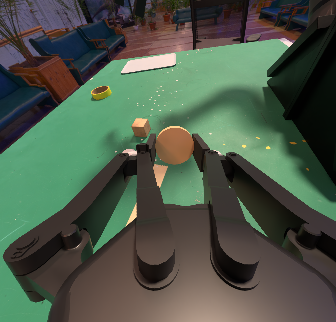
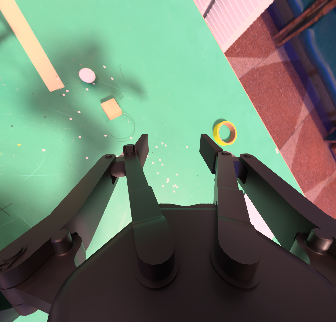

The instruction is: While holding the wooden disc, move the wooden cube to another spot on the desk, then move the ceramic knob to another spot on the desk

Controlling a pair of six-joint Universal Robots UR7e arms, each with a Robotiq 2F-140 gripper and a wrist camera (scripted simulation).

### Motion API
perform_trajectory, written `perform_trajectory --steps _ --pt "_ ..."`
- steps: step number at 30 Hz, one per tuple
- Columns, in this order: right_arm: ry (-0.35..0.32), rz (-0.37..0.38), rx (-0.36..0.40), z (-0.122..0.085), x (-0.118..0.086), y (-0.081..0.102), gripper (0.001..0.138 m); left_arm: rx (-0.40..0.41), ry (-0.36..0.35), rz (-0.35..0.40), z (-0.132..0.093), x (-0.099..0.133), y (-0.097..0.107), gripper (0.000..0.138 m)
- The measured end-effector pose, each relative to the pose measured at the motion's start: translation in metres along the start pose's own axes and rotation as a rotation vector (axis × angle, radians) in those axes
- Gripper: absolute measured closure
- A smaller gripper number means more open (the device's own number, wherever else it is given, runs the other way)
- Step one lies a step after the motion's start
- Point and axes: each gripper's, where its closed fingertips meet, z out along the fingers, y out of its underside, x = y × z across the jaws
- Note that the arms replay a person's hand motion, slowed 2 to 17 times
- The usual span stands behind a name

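Note:
My left gripper (image 1: 174,145) is shut on the round wooden disc (image 1: 174,146) and holds it above the green desk (image 1: 209,98). The wooden cube (image 1: 141,127) sits on the desk just left of and beyond the disc. The white ceramic knob (image 1: 128,151) peeks out behind the left finger. My right gripper (image 2: 173,149) is open and empty, high over the desk (image 2: 163,40). In the right wrist view, the wooden cube (image 2: 111,108) lies ahead and to the left of the fingers, and the white knob (image 2: 87,75) lies farther beyond it.
A yellow tape roll (image 1: 101,92) (image 2: 225,133) lies near the desk's side edge. A white flat tray (image 1: 150,63) lies at the far end. A beige tape strip (image 2: 31,40) is stuck on the desk. A dark arm body (image 1: 309,76) stands at right.

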Motion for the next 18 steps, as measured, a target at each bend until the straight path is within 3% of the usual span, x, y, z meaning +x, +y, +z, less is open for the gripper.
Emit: perform_trajectory --steps 18 --pt "-0.199 -0.161 0.374 0.026 -0.088 -0.045 0.067 0.046 -0.016 -0.03 -0.013 -0.007 -0.005 0.086"
